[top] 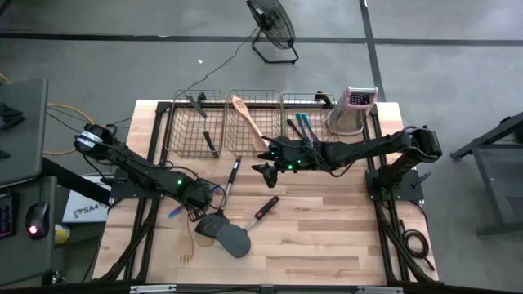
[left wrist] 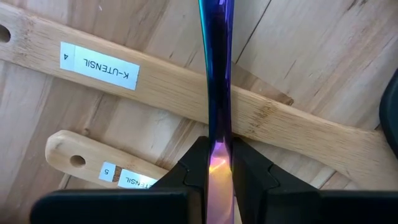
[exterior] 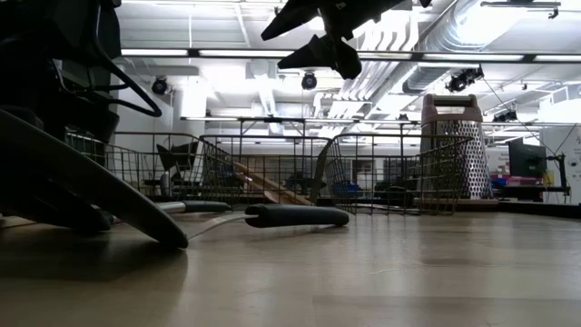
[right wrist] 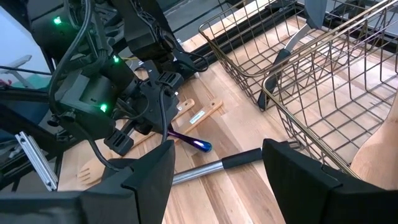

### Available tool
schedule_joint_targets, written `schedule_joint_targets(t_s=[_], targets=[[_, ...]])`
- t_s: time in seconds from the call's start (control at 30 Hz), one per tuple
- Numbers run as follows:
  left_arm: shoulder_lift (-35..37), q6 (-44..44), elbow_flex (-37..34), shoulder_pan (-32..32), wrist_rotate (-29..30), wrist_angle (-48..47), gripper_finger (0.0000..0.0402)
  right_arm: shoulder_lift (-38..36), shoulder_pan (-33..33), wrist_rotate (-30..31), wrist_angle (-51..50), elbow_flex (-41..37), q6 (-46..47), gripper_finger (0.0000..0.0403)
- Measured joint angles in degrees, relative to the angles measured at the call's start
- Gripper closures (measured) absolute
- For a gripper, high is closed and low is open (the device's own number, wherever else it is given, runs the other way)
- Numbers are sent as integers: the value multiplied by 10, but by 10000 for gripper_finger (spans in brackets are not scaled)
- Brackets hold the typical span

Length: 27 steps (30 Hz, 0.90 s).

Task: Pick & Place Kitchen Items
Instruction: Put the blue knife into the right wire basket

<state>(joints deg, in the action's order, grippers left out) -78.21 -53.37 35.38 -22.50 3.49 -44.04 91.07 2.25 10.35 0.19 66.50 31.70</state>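
2 dark fingers (left wrist: 193, 171) of the left gripper (left wrist: 219, 171) are clamped on a slim iridescent purple-blue utensil (left wrist: 214, 74), pinching its narrow shaft from both sides. That piece looks like polished metal: stiff, light, and probably slippery, so a hold on the flat of the shaft, square across it as here, seems the safest place; a grip nearer the tip would likely let it swing.

Directly under it lie 2 pale wooden utensils (left wrist: 186, 87), each with a paper label and a hanging hole, crossing beneath the purple piece. They look rigid, light and less slick, easy to take anywhere along the handle.

Farther out, in the high view, the left gripper (top: 198, 196) works near the table's (top: 327, 237) front left, just beside a dark grey spatula (top: 229, 237) and a black-handled tool (top: 263, 210).

The right gripper (top: 265, 169) hovers over the middle of the table with its jaws standing wide apart and nothing between them. Behind it stand 3 wire baskets (top: 196, 122), already holding a wooden spoon (top: 247, 121) and other pieces, with a box grater (top: 353, 110) at the far right.
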Motion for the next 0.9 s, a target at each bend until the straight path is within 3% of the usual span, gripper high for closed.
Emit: schedule_joint_targets(t_s=[0.6, 0.9], targets=[[0, 24, 49, 0, 1, -61, 361, 0, 0, 0, 0, 0, 0, 167], [1, 57, 132, 0, 32, -125, 361, 0, 0, -6, -1, 0, -2, 167]])
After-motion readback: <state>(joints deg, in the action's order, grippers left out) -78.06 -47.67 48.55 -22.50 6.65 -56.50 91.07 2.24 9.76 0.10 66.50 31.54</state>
